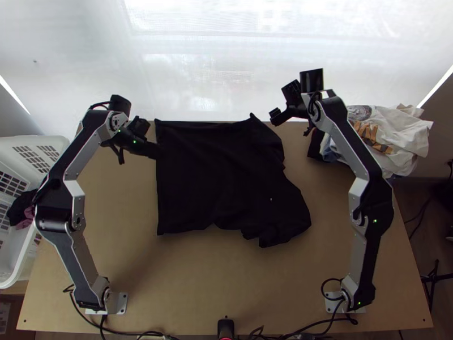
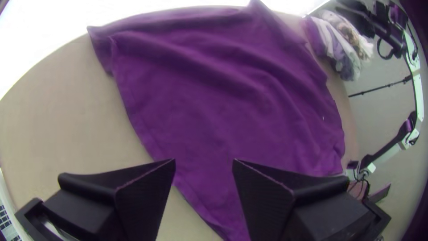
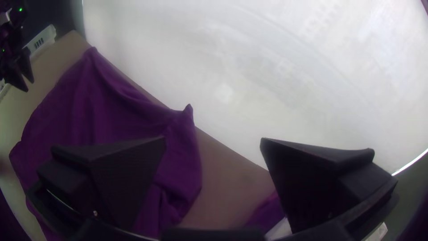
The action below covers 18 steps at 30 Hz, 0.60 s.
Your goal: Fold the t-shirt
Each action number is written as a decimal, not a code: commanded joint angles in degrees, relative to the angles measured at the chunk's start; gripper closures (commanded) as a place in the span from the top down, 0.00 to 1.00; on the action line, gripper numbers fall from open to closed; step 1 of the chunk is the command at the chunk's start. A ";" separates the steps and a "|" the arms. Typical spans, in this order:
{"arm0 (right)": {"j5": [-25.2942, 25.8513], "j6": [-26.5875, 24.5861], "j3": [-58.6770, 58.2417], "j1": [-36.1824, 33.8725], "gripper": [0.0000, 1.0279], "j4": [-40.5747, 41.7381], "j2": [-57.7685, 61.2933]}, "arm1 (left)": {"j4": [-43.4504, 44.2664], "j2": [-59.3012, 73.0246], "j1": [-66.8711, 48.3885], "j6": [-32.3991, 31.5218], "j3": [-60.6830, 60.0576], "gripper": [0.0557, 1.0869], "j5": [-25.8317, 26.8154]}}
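Judging by how the cloth lies, the folding is at its very start. The dark t-shirt (image 1: 215, 175) is spread over the middle and far part of the table (image 1: 226, 283), its top side in the top view running along the table's far edge. What looks like the hem (image 1: 158, 192) makes a fairly straight line facing the table's left edge, while the sleeve and collar end, toward the right edge, is uneven and a little rumpled. I can make out no finished fold, though a tucked layer there can't be ruled out.

The left gripper (image 2: 203, 159) is at the hem side, its fingers wide apart with no cloth pinched between them. The right gripper (image 3: 213, 138) is by the shirt's pointed far corner (image 1: 253, 117), near the table's far edge, also wide and holding nothing.

So laying the shirt out seems mostly done; taking hold of it, turning in the sleeves, doubling the body and smoothing the result are all left to do. The ruffled right end may want straightening first, or the folds could come out crooked. Other clothes (image 1: 390, 136) are heaped at the table's far right corner, and a white basket (image 1: 25, 255) stands by the left edge
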 commanded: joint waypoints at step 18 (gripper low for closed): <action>-0.12 1.51 -14.24 -0.10 0.95 0.16 -16.55 | 0.61 -28.75 -12.36 1.59 -45.47 0.63 -4.57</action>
